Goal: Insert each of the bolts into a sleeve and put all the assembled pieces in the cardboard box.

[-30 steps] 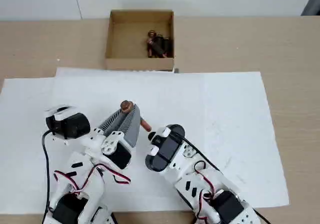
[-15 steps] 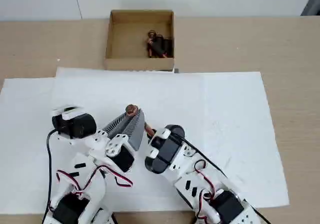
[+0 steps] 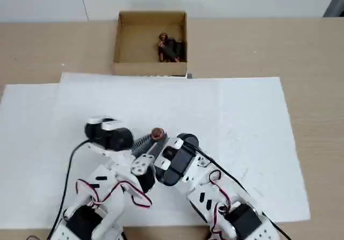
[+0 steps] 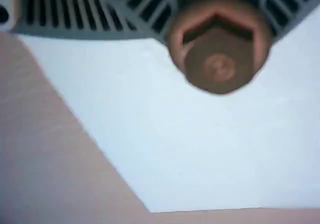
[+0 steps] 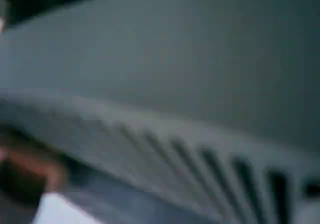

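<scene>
left gripper (image 3: 152, 138) grips bolt (image 3: 157, 133), pieces (image 3: 171, 48) in box (image 3: 124, 41)

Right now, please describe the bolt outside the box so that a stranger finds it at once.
Start at the white paper sheet in front of the cardboard box. Near its middle the left gripper holds the bolt at the tips of grey ribbed fingers. Unlike the pieces lying inside the box, it is gripped, copper hexagonal head showing.

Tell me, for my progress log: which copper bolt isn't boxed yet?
The bolt clamped in the left gripper over the white paper; the other assembled pieces lie inside the cardboard box.
</scene>
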Motion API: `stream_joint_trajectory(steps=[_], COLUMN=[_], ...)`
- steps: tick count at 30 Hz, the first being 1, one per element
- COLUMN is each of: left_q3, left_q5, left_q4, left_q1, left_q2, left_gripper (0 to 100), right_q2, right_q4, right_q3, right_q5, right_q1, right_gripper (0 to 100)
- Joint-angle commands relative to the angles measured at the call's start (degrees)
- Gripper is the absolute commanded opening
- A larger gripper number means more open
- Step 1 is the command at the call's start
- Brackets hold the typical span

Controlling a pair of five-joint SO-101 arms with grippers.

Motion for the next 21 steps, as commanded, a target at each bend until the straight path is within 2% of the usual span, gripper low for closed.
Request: stream_joint_trajectory(steps=[1, 4, 10, 21], left_q3=[-0.4, 0.22, 0.92, 0.4], left_q5=[-2.29, -4.22, -4.66, -4.66], left_q4=[1.05, 1.14, 1.14, 0.79], left_q1=[0.88, 0.79, -0.79, -2.55], left_q2=[-0.44, -0.35, -0.26, -0.44], left_gripper=[1, 2, 16, 16], right_q2=[-0.48, -0.48, -0.48, -0.48], right_q4=[-1.45, -1.45, -1.27, -1.01], right_q3=[-1.05, -1.05, -0.97, -0.53], right_q5=[0.44, 0.35, 0.26, 0.18], right_q1=[0.13, 0.22, 0.31, 0.31], right_gripper=[0.2, 0.2, 0.2, 0.2])
